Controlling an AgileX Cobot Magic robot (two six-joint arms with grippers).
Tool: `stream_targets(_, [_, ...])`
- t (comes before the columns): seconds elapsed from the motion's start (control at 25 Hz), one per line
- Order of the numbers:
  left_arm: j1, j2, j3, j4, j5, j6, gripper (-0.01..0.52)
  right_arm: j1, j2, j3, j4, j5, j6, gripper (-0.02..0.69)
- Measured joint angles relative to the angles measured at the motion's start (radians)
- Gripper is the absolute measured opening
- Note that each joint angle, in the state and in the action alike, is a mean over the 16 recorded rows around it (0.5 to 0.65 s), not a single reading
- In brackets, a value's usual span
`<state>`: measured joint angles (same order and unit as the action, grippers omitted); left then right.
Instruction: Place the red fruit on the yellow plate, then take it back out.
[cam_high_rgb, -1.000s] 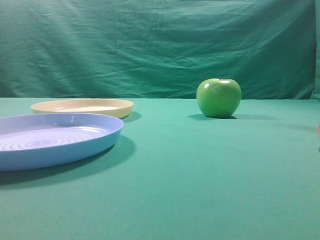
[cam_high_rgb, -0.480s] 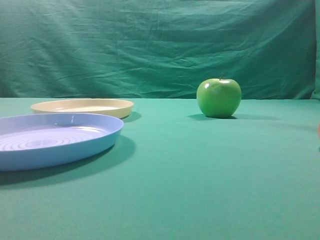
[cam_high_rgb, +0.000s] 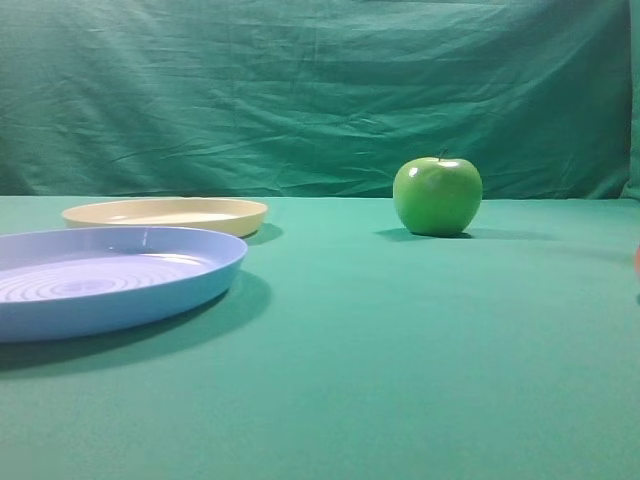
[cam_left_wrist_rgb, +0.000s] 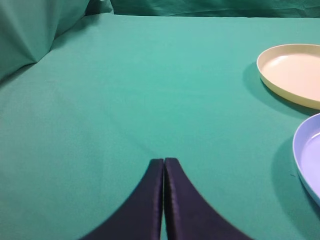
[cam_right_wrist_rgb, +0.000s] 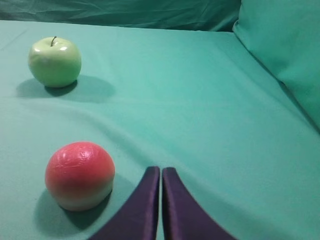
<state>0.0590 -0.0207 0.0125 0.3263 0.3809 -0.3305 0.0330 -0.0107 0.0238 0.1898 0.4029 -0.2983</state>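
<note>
Right hand (cam_right_wrist_rgb: 161, 172) closed above green cloth (cam_right_wrist_rgb: 200, 100), red fruit (cam_right_wrist_rgb: 79, 174) near.

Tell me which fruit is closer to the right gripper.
The red fruit, just left of the shut right gripper; the green apple sits much farther back.

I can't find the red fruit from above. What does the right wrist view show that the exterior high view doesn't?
Only the right wrist view: the whole red fruit on the cloth, and the right gripper, shut and empty beside it. Only the exterior high view: the yellow plate and blue plate, both empty; the fruit is just a sliver at its right edge. Both: the green apple.
</note>
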Motion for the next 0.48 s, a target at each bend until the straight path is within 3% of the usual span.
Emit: stream_targets(0.48, [0.0,0.0,0.0,0.0,0.0,0.0,0.0,0.0,0.0,0.0,0.0,0.0,-0.011,0.0])
